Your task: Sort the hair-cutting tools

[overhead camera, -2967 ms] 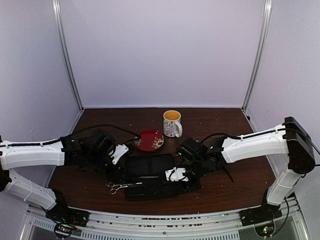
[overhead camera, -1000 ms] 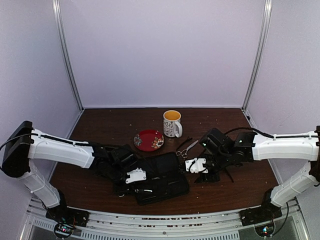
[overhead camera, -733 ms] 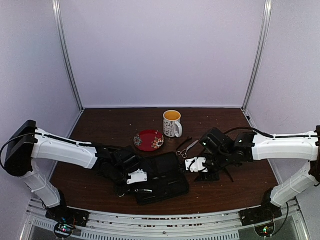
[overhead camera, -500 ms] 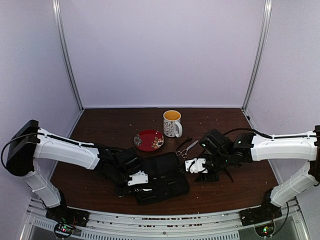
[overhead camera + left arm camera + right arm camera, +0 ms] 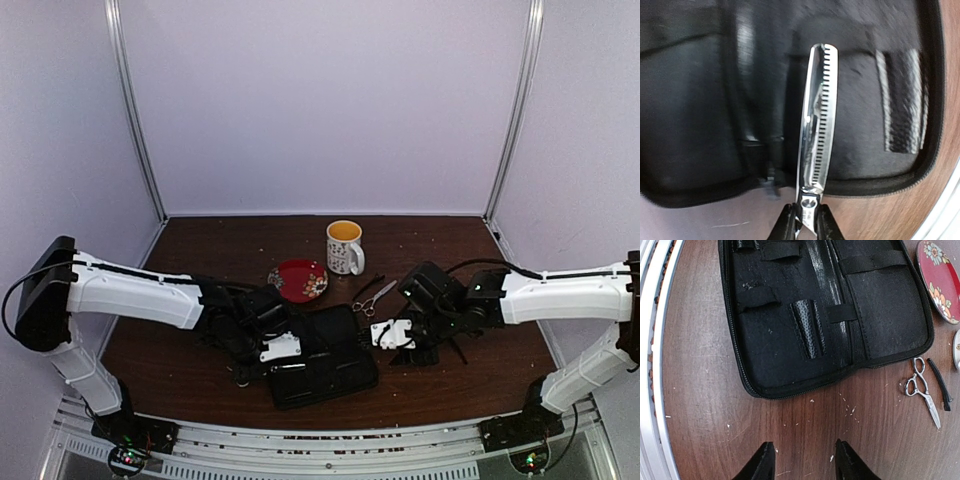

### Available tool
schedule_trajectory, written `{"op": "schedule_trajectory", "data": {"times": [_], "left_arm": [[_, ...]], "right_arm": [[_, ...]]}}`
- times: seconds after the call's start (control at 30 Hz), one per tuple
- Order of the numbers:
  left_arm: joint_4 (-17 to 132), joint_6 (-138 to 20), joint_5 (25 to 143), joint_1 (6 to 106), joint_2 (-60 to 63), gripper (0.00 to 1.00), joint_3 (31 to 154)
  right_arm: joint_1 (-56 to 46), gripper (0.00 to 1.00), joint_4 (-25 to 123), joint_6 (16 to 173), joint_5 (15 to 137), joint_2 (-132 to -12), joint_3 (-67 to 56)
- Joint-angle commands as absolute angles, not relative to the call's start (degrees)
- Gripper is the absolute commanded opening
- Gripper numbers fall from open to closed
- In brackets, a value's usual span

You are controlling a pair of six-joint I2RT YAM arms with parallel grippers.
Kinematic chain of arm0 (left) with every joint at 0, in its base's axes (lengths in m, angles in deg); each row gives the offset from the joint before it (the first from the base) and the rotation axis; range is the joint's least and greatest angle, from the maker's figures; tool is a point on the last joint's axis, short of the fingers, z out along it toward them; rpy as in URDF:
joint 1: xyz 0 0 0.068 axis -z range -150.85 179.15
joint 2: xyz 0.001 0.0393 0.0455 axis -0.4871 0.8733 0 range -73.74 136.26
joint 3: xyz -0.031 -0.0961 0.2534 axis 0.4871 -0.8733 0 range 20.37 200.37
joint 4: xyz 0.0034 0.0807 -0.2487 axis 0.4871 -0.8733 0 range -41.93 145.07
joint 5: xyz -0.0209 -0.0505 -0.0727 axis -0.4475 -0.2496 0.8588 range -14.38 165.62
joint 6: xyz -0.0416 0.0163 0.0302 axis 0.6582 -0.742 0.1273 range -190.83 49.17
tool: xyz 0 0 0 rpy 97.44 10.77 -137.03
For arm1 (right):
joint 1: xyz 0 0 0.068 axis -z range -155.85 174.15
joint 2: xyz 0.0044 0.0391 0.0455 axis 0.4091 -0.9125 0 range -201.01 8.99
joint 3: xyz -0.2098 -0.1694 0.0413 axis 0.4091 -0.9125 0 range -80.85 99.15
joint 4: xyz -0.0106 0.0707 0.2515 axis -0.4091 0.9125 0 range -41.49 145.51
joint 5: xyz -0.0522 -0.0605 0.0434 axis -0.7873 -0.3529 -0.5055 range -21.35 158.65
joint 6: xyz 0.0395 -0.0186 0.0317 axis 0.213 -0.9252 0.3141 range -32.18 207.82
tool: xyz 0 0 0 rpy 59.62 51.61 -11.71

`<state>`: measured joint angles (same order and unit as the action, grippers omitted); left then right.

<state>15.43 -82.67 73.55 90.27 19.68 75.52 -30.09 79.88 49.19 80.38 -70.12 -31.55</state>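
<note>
My left gripper (image 5: 806, 221) is shut on a pair of silver thinning scissors (image 5: 817, 120) at their pivot. The toothed blades point away from me and hang over the open black zip case (image 5: 700, 130). From above, that gripper (image 5: 278, 355) sits at the case's (image 5: 335, 378) left edge. A second pair of silver scissors (image 5: 922, 390) lies on the wood beside a thin black clip (image 5: 939, 384), right of the case (image 5: 770, 340); the scissors (image 5: 376, 297) also show from above. My right gripper (image 5: 803, 450) hovers open and empty over bare wood, short of the case's near edge.
A red patterned saucer (image 5: 298, 280) and a patterned mug (image 5: 345, 247) stand behind the case. The saucer (image 5: 940, 275) shows at the top right of the right wrist view. The metal front rail (image 5: 655, 340) runs along the table edge. Small crumbs dot the wood.
My left gripper has shut on the thinning scissors and shifted a little right toward the case. The right arm has barely moved.
</note>
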Motion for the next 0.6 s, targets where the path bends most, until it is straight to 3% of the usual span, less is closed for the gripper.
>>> {"op": "schedule_trajectory", "data": {"times": [0.0, 0.3, 0.57], "left_arm": [[7.41, -80.06, 68.89, 90.41, 20.86, 0.0, 80.64], [-6.57, -75.94, 71.59, 90.41, 24.28, 0.0, 88.67], [-7.1, -74.38, 74.84, 90.48, 26.34, 0.0, 90.18]], "right_arm": [[-29.86, 0.42, 77.91, 49.12, 80.72, -69.56, -32.82], [-27.37, 0.42, 76.97, 49.22, 82.33, -69.99, -33.57], [-26.18, 0.42, 76.68, 49.57, 82.23, -69.08, -33.65]]}}
